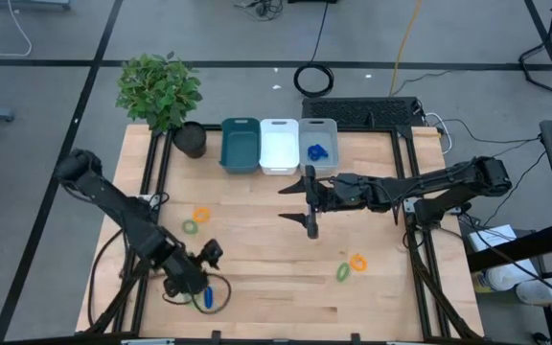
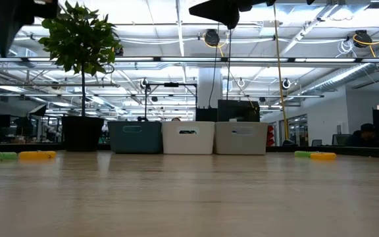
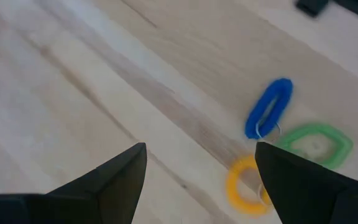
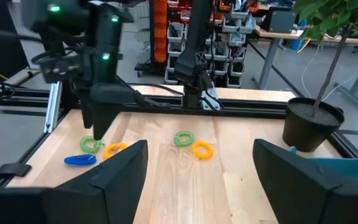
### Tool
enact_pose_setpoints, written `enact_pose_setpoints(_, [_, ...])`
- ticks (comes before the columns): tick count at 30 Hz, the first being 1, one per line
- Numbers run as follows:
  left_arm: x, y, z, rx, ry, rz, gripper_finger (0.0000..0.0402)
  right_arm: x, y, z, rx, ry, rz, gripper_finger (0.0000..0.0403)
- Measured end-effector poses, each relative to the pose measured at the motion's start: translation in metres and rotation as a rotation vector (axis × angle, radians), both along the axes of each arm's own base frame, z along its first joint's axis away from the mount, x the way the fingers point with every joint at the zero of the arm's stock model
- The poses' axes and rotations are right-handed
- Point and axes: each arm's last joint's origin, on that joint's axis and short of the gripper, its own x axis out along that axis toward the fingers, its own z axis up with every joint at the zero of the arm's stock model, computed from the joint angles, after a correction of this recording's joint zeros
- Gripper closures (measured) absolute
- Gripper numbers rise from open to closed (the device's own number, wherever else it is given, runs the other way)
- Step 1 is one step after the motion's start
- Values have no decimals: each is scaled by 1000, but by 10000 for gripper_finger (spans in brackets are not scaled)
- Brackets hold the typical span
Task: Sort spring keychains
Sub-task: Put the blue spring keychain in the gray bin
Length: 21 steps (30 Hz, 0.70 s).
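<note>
Spring keychains lie flat on the wooden table in four small groups. A blue one (image 3: 269, 109), a green one (image 3: 316, 143) and an orange one (image 3: 244, 183) lie near the near edge, just past my open left gripper (image 3: 201, 180) (image 1: 202, 286), which hovers over them. An orange (image 1: 201, 215) and green (image 1: 191, 227) pair lies left of centre. Two more orange (image 1: 357, 261) and green (image 1: 342, 272) pairs lie right of centre. Blue keychains (image 1: 317, 151) lie in the grey bin (image 1: 331, 126). My right gripper (image 1: 307, 202) (image 4: 201, 168) is open and empty, raised in front of that bin.
A teal bin (image 1: 241, 144), a white bin (image 1: 278, 144) and the grey bin stand side by side at the far edge. A potted plant (image 1: 161, 91) stands at the far left corner. A black cable coil (image 1: 313, 80) lies on the floor beyond the table.
</note>
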Motion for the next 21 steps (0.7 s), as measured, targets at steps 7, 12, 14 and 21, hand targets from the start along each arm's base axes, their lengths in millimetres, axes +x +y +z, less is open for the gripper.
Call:
enact_pose_setpoints(7, [14,-22,-6,44,139,-72,92,0,0,1,1,-7,0,124])
enact_pose_setpoints(12, [16,-35,-19,49,197,-141,92,0,0,1,1,-7,0,124])
enact_pose_setpoints(14, [16,-40,-25,46,219,-154,92,0,0,1,1,-7,0,124])
enact_pose_setpoints(21, [22,-58,-41,-4,193,-181,92,0,0,1,1,-8,0,124])
